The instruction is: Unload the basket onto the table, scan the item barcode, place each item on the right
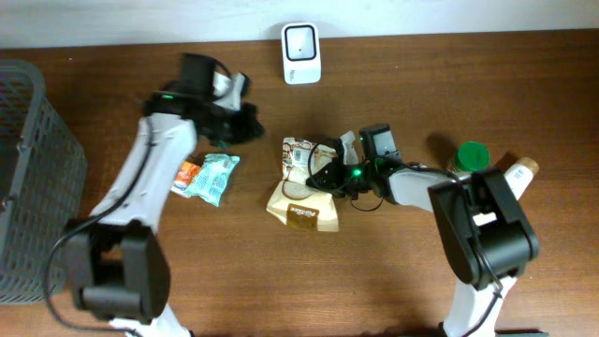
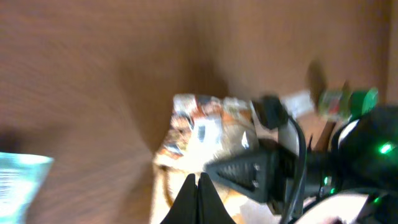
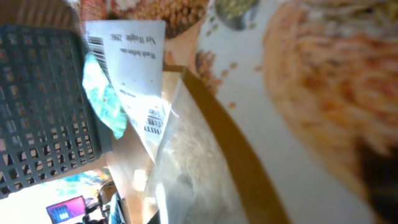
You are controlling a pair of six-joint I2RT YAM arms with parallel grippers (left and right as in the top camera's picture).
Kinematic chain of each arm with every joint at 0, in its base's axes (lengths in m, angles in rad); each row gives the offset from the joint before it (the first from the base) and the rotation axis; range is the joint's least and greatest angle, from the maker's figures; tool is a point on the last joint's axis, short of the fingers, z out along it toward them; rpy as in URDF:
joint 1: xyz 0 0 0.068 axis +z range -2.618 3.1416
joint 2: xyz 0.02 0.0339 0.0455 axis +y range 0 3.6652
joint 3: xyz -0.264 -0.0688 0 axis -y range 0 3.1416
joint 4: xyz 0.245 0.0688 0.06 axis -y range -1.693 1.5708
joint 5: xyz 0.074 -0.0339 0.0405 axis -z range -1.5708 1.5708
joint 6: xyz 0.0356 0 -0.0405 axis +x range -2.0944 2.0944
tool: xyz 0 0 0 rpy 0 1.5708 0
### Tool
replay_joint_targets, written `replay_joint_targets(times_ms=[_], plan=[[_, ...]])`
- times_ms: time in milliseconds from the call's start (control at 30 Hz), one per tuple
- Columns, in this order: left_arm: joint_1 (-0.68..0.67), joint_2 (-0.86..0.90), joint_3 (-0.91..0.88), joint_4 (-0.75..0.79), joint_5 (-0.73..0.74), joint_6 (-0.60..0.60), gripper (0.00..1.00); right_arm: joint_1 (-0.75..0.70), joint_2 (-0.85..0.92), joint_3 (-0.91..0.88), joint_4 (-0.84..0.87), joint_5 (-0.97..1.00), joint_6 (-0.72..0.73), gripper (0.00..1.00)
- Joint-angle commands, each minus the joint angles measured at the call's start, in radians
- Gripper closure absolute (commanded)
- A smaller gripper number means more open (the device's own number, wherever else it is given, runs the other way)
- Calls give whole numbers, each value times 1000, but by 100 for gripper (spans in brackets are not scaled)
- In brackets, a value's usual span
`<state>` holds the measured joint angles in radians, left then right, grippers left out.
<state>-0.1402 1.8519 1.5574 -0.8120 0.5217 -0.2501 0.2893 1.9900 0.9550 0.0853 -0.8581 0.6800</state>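
Observation:
The item is a cream and brown snack pouch point(image 1: 298, 192) lying mid-table. It fills the right wrist view point(image 3: 261, 93), where a white label point(image 3: 127, 59) carries a barcode point(image 3: 94, 43). My right gripper point(image 1: 323, 174) sits at the pouch's right edge and is shut on it; its fingers are hidden in the right wrist view. The white scanner point(image 1: 301, 52) stands at the table's far edge. My left gripper point(image 1: 241, 119) hovers left of the pouch, shut and empty. In the blurred left wrist view, its fingertips point(image 2: 199, 186) point at the pouch point(image 2: 205, 127).
A teal packet point(image 1: 213, 176) and an orange packet point(image 1: 187, 173) lie beside the left arm. A grey basket point(image 1: 28, 168) stands at the left edge. A green-capped bottle point(image 1: 471, 154) stands and a white bottle point(image 1: 519, 174) lies on its side to the right.

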Motion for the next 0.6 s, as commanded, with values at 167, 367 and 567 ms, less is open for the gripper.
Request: replay_joint_targets(times_ms=[167, 367, 567], plan=[[53, -27, 13, -8, -251, 20, 52, -16, -457, 47, -432, 84, -306, 96], [53, -27, 12, -13, -269, 20, 1, -61, -613, 61, -524, -93, -302, 96], [53, -27, 13, -13, -269, 20, 1, -95, -626, 61, -584, -126, -306, 96]])
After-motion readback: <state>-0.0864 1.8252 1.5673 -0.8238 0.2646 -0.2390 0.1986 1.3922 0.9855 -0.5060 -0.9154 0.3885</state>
